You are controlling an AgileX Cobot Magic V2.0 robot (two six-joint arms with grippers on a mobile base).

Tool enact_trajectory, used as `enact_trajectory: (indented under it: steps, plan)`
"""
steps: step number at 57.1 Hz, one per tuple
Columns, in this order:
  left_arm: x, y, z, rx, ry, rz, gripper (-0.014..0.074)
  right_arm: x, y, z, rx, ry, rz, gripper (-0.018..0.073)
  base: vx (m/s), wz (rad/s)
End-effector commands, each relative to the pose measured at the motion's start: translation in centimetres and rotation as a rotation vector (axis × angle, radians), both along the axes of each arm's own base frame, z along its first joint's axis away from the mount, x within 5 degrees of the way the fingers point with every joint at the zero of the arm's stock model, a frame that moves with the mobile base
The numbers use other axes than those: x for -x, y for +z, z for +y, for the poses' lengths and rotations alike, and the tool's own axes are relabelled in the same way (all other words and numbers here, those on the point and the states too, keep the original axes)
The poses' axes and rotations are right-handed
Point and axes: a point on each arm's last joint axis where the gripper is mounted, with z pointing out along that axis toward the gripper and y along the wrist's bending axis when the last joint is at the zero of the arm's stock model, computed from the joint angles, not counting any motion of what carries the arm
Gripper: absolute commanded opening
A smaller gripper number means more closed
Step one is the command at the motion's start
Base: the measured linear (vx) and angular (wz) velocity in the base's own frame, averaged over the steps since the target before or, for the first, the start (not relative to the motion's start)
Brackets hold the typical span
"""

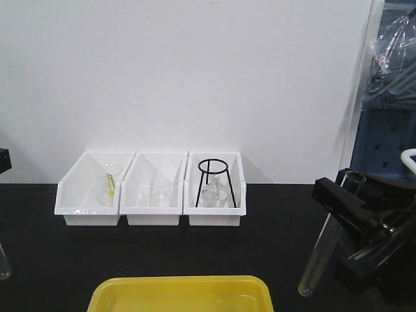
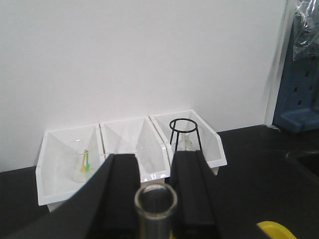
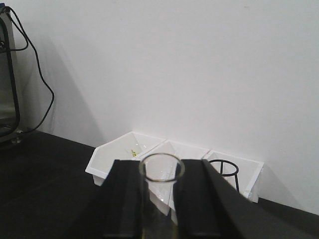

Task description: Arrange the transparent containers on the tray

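Note:
Each gripper holds one transparent container, a clear glass test tube. My right gripper (image 1: 342,195) is shut on the upper part of a tube (image 1: 320,250) that hangs tilted above the black table, right of the yellow tray (image 1: 182,290). In the right wrist view the tube's open rim (image 3: 161,168) stands between the black fingers (image 3: 199,196). My left gripper (image 2: 156,196) is shut on another tube, whose rim (image 2: 156,201) shows between its fingers (image 2: 119,194). Only that tube's round bottom (image 1: 3,262) shows at the front view's left edge. I see nothing lying in the tray.
Three white bins (image 1: 151,188) stand in a row against the back wall, holding glassware and a black wire stand (image 1: 213,182). A blue pegboard and plastic bags (image 1: 393,110) are at the far right. A yellow corner of the tray (image 2: 276,230) shows in the left wrist view.

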Motion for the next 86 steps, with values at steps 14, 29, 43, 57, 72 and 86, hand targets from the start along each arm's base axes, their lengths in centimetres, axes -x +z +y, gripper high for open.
enact_trajectory:
  steps: [14, 29, 43, 57, 72, 86]
  plan:
    - [-2.0, -0.9, -1.0, 0.095, -0.003, 0.14, -0.0006, 0.5, 1.8, 0.1, -0.051, 0.036, -0.086, -0.0011, 0.0, 0.0]
    - [-10.9, -8.3, -4.6, 0.06, 0.031, 0.66, -0.0006, 0.5, 1.8, 0.1, -0.05, 0.034, -0.084, -0.0011, 0.0, 0.0]
    - [-18.4, -14.4, -8.6, 0.027, -0.05, 0.971, -0.0006, 0.4, 1.6, 0.0, -0.04, 0.02, -0.065, -0.0011, 0.0, 0.0]
    - [-21.8, -18.8, -9.6, 0.021, 0.047, 1.159, -0.0005, 0.3, 1.4, -0.1, -0.028, 0.002, -0.042, -0.0011, 0.0, 0.0]
    - [-22.1, -20.0, -8.8, -0.001, 0.177, 1.185, 0.0022, 0.3, 1.4, -0.1, -0.028, 0.002, -0.042, -0.0011, 0.0, 0.0]
    - [-22.2, -21.7, -8.7, -0.055, 0.177, 1.24, 0.0165, 0.3, 1.4, -0.1, -0.028, 0.002, -0.043, -0.0011, 0.0, 0.0]
